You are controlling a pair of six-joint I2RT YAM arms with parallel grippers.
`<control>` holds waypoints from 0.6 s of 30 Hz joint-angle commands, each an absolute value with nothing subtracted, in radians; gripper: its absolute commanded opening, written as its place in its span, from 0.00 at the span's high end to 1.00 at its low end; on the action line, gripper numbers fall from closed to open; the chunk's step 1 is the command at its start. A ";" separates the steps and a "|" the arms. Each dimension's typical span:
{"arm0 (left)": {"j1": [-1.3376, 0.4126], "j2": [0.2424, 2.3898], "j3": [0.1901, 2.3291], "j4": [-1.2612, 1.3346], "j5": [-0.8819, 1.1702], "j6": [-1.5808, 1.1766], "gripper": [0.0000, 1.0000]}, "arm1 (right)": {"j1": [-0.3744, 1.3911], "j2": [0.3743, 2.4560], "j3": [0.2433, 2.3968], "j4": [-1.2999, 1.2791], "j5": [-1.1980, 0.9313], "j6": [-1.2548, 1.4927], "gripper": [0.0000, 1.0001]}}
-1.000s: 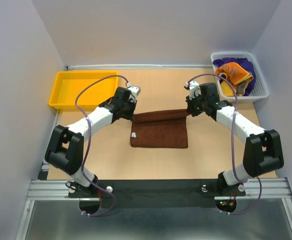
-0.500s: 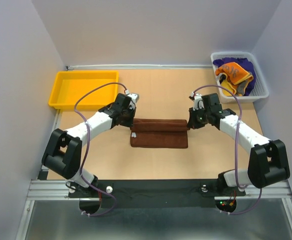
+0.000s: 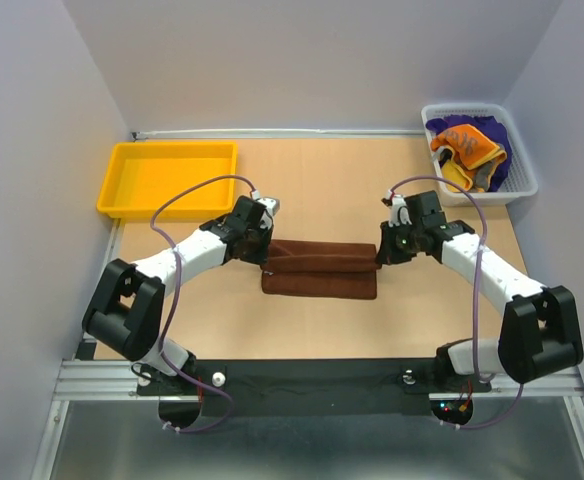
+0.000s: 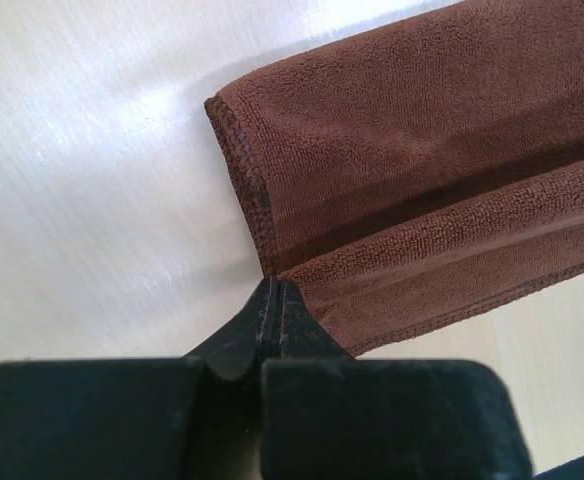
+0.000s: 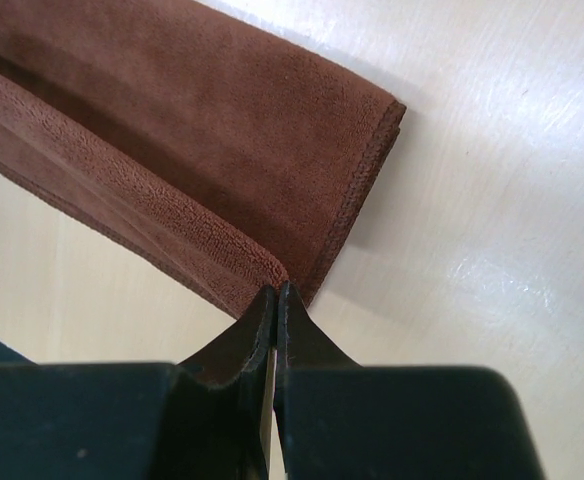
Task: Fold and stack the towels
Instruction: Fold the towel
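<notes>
A dark brown towel (image 3: 320,272) lies mid-table as a wide band, its far edge doubled over toward the near side. My left gripper (image 3: 266,252) is shut on the upper layer's left corner; in the left wrist view the towel (image 4: 422,170) meets the closed tips of the gripper (image 4: 275,287). My right gripper (image 3: 379,255) is shut on the right corner, and the right wrist view shows the towel (image 5: 172,120) running into the pinched tips of the gripper (image 5: 276,291). An orange printed towel (image 3: 465,146) and a purple towel (image 3: 494,135) sit bunched in the basket.
A white mesh basket (image 3: 520,184) stands at the back right corner. A yellow plastic tray (image 3: 122,195) sits at the back left, with nothing in it. Grey walls close in the table on the left, right and back.
Both grippers have come toward the near edge and lower, drawing the brown towel's far edge over the rest. The towel now shows as a narrower folded band.
</notes>
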State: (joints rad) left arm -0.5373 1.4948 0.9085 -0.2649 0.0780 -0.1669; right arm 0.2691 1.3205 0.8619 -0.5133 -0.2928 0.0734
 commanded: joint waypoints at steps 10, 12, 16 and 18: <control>-0.555 1.557 0.927 -0.328 0.068 -0.164 1.00 | 0.268 1.417 0.896 -0.607 -0.313 -0.020 0.98; -0.558 1.559 0.923 -0.328 0.072 -0.167 1.00 | 0.273 1.445 0.899 -0.612 -0.325 -0.025 0.96; -0.566 1.549 0.922 -0.334 0.075 -0.175 1.00 | 0.281 1.479 0.911 -0.624 -0.334 -0.032 0.91; -0.568 1.536 0.923 -0.344 0.075 -0.179 0.97 | 0.282 1.474 0.910 -0.626 -0.339 -0.037 0.85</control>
State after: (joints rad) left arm -0.5659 1.5684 0.9092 -0.2905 0.0963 -0.1741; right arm 0.2729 1.4818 0.8635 -0.5827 -0.3370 -0.0044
